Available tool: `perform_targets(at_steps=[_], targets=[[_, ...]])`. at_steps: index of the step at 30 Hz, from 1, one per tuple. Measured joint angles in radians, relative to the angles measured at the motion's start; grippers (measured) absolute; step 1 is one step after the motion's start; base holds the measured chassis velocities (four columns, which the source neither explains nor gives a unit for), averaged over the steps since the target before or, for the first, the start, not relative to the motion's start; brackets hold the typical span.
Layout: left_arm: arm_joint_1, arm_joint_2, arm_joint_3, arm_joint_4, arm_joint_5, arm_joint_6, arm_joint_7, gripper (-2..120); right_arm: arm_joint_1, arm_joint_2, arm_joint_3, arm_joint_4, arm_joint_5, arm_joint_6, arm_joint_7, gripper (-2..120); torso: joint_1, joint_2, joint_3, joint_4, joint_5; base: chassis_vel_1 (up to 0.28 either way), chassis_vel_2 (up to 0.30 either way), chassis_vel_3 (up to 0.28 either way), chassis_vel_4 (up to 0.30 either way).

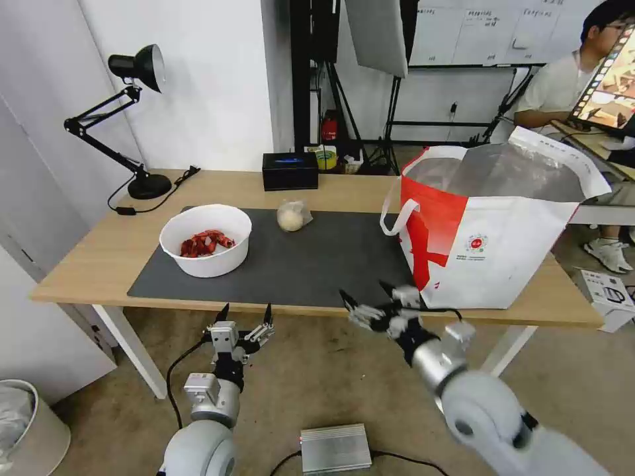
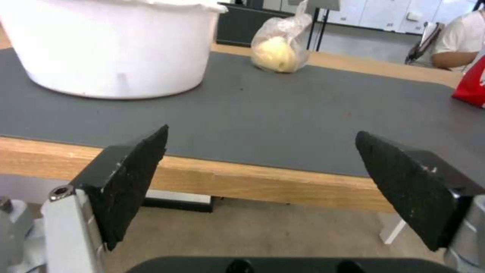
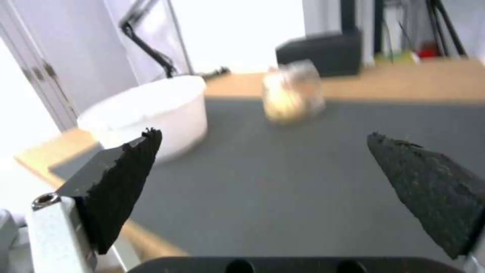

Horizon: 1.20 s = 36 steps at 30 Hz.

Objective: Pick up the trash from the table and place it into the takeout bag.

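Facing the wood surface (image 1: pixel 99 258), we see bowl (image 1: pixel 206 239), wrapped ball (image 1: pixel 292 215), bag (image 1: pixel 489 225); left gripper (image 1: pixel 245 315) and right gripper (image 1: pixel 368 299) jaws open, empty.

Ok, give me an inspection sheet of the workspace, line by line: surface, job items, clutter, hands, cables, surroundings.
Surface: light-wood table with a dark grey mat.
Job's things: white bowl of red scraps and wrapped beige ball both on the mat, apart; takeout bag upright and open at the table's right end.
Clutter: black box and desk lamp along the far edge.
Hands: left hand open, below the near table edge; right hand open, at the near edge beside the bag.
Cables: lamp cord on the table; a cable on the floor by a silver box.
Surroundings: bin on the floor at left; tripods behind.
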State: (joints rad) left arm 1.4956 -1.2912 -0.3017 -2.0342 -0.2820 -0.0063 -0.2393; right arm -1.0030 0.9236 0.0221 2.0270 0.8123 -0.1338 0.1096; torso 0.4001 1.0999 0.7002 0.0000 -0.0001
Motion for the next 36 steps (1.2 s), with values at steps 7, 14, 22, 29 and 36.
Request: perform_targets(at_steps=[7,14,22,29,36], targets=[[0.015,0.001,-0.013,-0.010,0.000,0.000,0.000,100,0.301,0.085,-0.148,-0.206,0.018,-0.023,-0.009,100,0.000,0.000,0.000,0.0000,0.0000,0.000,0.000,0.000,0.000],[0.033,-0.001,-0.024,-0.017,0.004,-0.007,0.000,100,0.467,0.157,-0.228,-0.354,-0.001,-0.060,-0.001,100,0.000,0.000,0.000,0.0002,-0.0001,0.000,0.000,0.000,0.000],[0.046,0.002,-0.032,-0.022,0.006,-0.013,0.002,100,0.622,0.254,-0.283,-0.548,-0.024,-0.119,0.031,100,0.000,0.000,0.000,0.0001,0.0000,0.000,0.000,0.000,0.000],[0.050,0.010,-0.031,-0.024,0.004,-0.014,0.003,100,0.757,0.370,-0.312,-0.789,-0.062,-0.199,0.036,100,0.000,0.000,0.000,0.0000,0.0000,0.000,0.000,0.000,0.000],[0.051,0.009,-0.032,-0.025,0.005,-0.016,0.003,100,0.839,0.440,-0.327,-0.911,-0.056,-0.237,0.014,100,0.000,0.000,0.000,0.0001,-0.0002,0.000,0.000,0.000,0.000]])
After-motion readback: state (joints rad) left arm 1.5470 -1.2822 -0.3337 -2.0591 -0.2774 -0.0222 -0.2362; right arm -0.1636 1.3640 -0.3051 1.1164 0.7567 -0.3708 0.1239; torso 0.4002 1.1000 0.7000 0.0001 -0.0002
